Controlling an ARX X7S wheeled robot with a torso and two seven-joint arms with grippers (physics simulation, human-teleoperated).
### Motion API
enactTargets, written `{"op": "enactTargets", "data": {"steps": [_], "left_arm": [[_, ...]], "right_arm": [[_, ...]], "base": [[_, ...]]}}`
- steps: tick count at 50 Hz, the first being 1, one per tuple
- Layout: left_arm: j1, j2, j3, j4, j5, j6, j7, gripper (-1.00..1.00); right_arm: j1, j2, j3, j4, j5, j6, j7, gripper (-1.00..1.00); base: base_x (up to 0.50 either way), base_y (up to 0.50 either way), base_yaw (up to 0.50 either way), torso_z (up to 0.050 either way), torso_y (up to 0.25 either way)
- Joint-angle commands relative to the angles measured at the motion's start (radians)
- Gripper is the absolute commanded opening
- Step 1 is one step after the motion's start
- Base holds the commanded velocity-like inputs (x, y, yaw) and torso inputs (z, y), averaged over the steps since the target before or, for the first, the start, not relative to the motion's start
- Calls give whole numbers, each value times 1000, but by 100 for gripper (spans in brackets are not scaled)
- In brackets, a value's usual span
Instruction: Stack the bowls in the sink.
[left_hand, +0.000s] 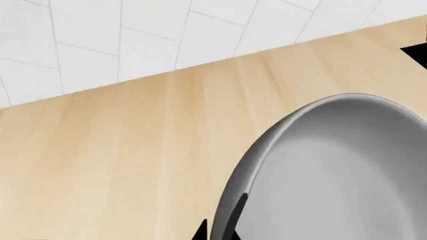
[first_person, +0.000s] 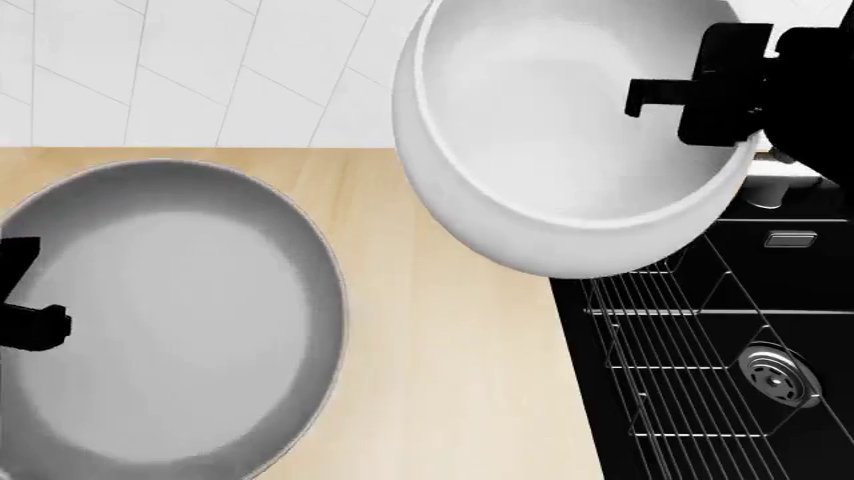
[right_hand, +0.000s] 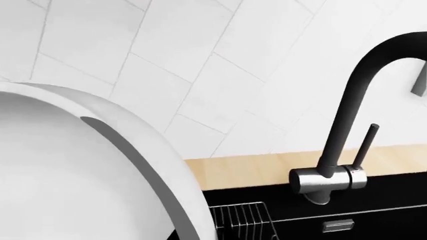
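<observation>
No brand, label or legible writing appears on any item.

Right gripper (first_person: 694, 100): black, clamped on the rim of the white bowl (first_person: 561, 150). One finger (first_person: 661, 95) reaches over the rim into the bowl's interior. The white bowl is deep, rounded and glossy, and is held in the air. In the head view it overlaps the tiled wall, the countertop edge and the far left corner of the sink (first_person: 801, 300). In the right wrist view, the bowl's rim (right_hand: 133, 145) curves across the foreground with a dark finger strip lying along it.

Left gripper (first_person: 27, 300): black, at the edge of the grey bowl (first_person: 160, 320), with a finger (first_person: 34, 325) over the rim. The left wrist view shows a dark finger (left_hand: 230, 220) pressed against the outside of the rim, so the gripper grasps the grey bowl. This bowl is wider, shallower and matte, and lies over the countertop (first_person: 454, 360), to the left of the sink and well apart from the white bowl.

The countertop is pale wood with a fine straight grain. The sink is a black rectangular basin holding a wire dish rack (first_person: 681, 350) and a round steel drain (first_person: 778, 375). The faucet (right_hand: 353, 100) has a dark arched spout, a thin lever and a steel base. The wall (right_hand: 200, 65) is covered in white rectangular tiles.
</observation>
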Motion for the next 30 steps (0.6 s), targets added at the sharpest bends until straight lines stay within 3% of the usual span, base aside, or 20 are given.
{"op": "enactTargets", "data": {"steps": [1,30], "left_arm": [[-74,-15,-38,-59,0,-7,-55,-100],[-124,-21,-79,-106,-9,-44,-79,-100]], "right_arm": [[22,102,45,-107,-40,47,-68,-100],[38,288,70,-239,-17,164,-68,-100]], "base": [[0,0,0,0,0],[-34,0,0,0,1]]}}
